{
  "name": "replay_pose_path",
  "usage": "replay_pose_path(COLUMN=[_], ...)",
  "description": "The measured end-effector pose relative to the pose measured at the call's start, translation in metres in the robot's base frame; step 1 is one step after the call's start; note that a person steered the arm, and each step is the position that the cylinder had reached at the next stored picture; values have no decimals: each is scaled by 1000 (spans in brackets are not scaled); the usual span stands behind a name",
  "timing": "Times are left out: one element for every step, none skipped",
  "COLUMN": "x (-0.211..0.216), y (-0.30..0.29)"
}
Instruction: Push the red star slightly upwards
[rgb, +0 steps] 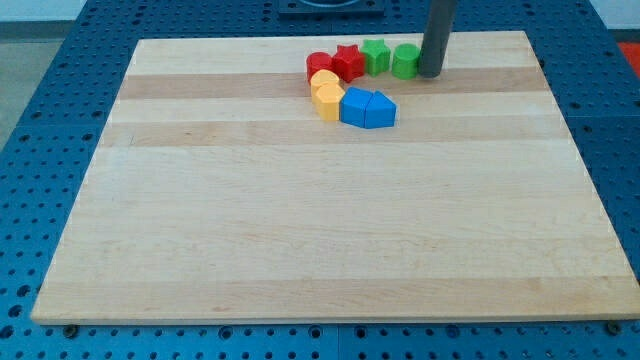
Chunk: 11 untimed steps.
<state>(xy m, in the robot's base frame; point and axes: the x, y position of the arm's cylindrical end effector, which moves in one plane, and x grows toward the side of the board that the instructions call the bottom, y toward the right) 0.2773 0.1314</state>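
The red star (348, 61) sits near the view's top edge of the wooden board (330, 220), between a red round block (318, 66) on its left and a green star-like block (375, 55) on its right. A green round block (405, 60) lies further right. My tip (430, 73) rests on the board just right of that green round block, touching or nearly touching it, well to the right of the red star.
Two yellow blocks (326, 95) lie just below the red ones. Two blue blocks (367, 108) lie to their right. The board's top edge (330, 40) is close behind the row. Blue perforated table (40, 120) surrounds the board.
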Motion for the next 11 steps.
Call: replay_pose_path(x=[0, 0, 0, 0, -10, -48, -71, -71, -71, -70, -68], y=[-9, -12, -6, 34, 82, 121, 139, 139, 133, 111, 91])
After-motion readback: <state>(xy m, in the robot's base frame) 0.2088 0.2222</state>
